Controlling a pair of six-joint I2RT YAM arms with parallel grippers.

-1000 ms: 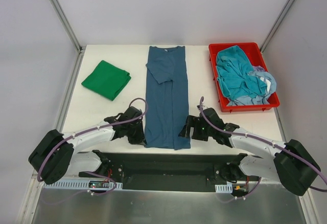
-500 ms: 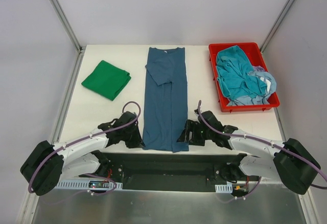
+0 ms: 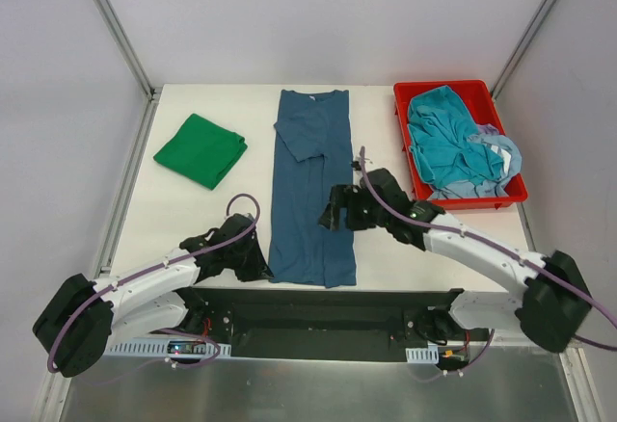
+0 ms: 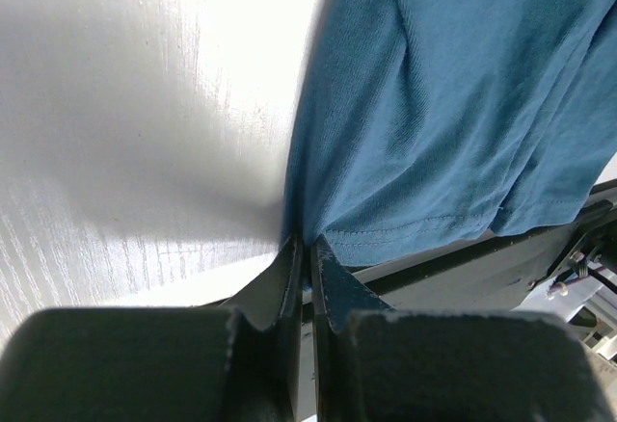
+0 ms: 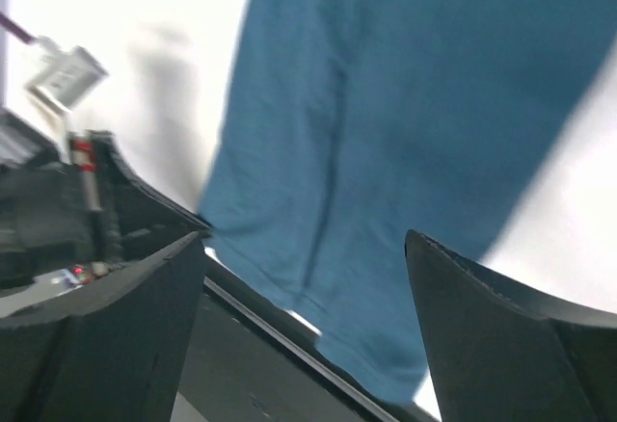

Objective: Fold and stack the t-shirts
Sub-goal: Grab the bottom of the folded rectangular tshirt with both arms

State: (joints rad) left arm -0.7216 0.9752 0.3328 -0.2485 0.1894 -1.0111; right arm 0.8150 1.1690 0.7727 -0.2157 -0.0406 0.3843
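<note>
A dark blue t-shirt (image 3: 310,191) lies as a long narrow strip down the middle of the white table, one sleeve folded in near the collar. My left gripper (image 3: 258,266) is shut on its near left hem corner at the table's front edge. The left wrist view shows the fingertips (image 4: 307,249) pinching the cloth (image 4: 453,104). My right gripper (image 3: 333,216) is open and empty, held above the shirt's right edge about midway. Its fingers stand wide apart over the blue cloth (image 5: 386,104). A green t-shirt (image 3: 201,149) lies folded at the left.
A red bin (image 3: 439,86) at the back right holds a crumpled teal t-shirt (image 3: 445,143) and a pale blue one (image 3: 501,157). The black base bar (image 3: 308,311) runs along the table's near edge. Grey walls enclose the table.
My right gripper stayed open, rose and moved away from me along the right edge. My left gripper stayed shut on the left corner and drew slightly nearer.
</note>
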